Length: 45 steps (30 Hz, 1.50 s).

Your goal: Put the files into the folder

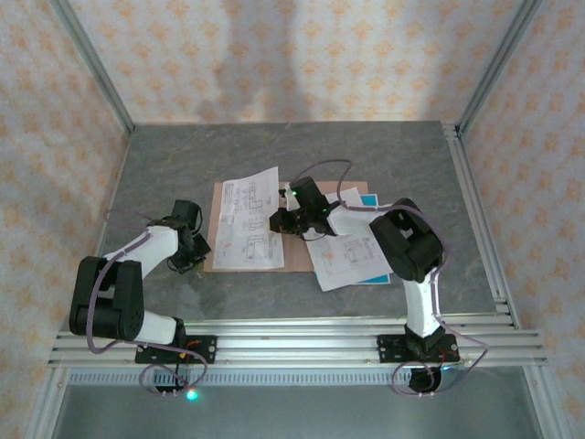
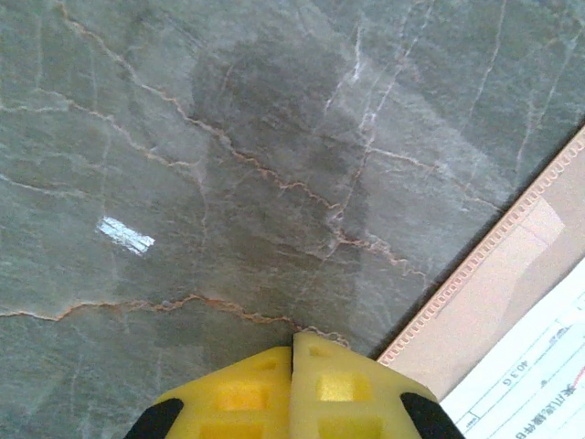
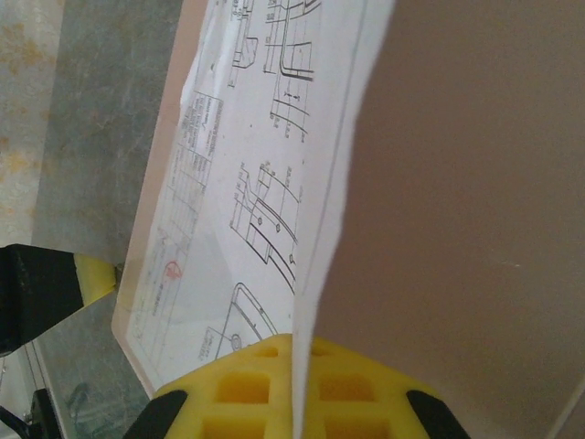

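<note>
R gripper (image 3: 294,355) — pinching 1 sheet (image 3: 228,183), 1 folder (image 2: 494,302) beneath

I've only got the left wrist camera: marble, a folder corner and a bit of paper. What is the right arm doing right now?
Observer: The right end effector is shut on the right edge of a printed sheet, holding that edge raised above the folder.
Operator: Any files outside the folder?
Observer: Yes, more white sheets lie on a teal sheet overlapping the right part of the folder.
Operator: Where is my left end effector relative to the folder?
Observer: From above, the left end effector sits at the folder's left edge, near its front corner. I can't judge contact.
</note>
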Each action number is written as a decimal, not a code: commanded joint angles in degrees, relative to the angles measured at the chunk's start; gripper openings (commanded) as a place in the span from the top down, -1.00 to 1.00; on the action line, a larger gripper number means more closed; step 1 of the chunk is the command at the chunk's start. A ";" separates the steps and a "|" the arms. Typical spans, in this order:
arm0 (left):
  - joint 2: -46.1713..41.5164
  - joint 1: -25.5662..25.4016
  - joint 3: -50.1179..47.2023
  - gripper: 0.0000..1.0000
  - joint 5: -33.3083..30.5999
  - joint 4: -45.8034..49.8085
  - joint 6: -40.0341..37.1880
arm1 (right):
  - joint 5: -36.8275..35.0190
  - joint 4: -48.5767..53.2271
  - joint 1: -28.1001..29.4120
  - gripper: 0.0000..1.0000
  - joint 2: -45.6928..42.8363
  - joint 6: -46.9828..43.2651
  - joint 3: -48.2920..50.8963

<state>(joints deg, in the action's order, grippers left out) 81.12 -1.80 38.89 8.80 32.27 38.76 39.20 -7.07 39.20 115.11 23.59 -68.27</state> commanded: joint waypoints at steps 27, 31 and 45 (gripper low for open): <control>1.25 -0.04 -1.90 1.00 2.98 -3.18 0.52 | -0.67 -2.74 1.64 1.00 3.31 2.45 -3.09; 1.33 -0.02 -1.97 1.00 3.07 -3.17 0.44 | 0.18 -2.90 1.75 1.00 3.78 2.48 -3.34; 1.48 -0.04 -1.84 1.00 3.18 -3.27 0.52 | 1.64 -0.75 2.27 1.00 5.12 1.37 -5.05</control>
<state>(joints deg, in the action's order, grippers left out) 81.10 -1.80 38.87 8.82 32.27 38.98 40.14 -8.36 40.99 119.50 25.71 -71.99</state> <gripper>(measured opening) 0.039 0.044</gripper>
